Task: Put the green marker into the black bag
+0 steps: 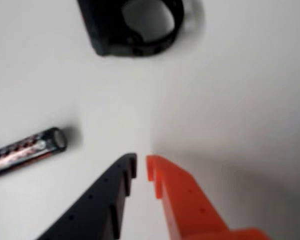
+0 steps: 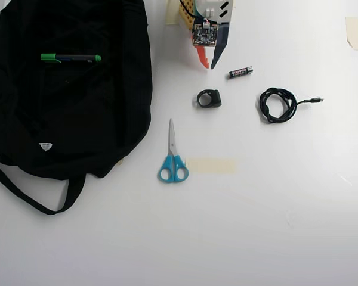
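Overhead view: green marker [image 2: 70,58] lies flat on top of the black bag [image 2: 65,119], near its upper edge — well apart from the gripper [image 2: 207,67]. Jaws nearly closed, a thin gap between the tips, nothing between them. In the wrist view the gripper [image 1: 141,166] hangs over bare table — battery [image 1: 25,150] at left, black ring part [image 1: 135,25] ahead.
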Controlling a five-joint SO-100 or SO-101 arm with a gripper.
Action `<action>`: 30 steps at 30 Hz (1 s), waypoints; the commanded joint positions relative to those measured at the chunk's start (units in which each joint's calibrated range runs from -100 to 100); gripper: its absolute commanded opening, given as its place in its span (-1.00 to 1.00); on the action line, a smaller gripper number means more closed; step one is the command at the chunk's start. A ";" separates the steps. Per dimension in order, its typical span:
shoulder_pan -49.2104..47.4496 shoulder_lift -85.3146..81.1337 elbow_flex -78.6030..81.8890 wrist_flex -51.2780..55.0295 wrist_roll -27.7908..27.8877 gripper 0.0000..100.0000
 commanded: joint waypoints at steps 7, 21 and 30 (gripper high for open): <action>1.31 -1.00 3.14 0.95 -0.05 -0.96; 1.75 -0.91 4.31 -0.17 -0.10 -0.96; 1.75 -0.91 4.31 -0.17 -0.10 -0.96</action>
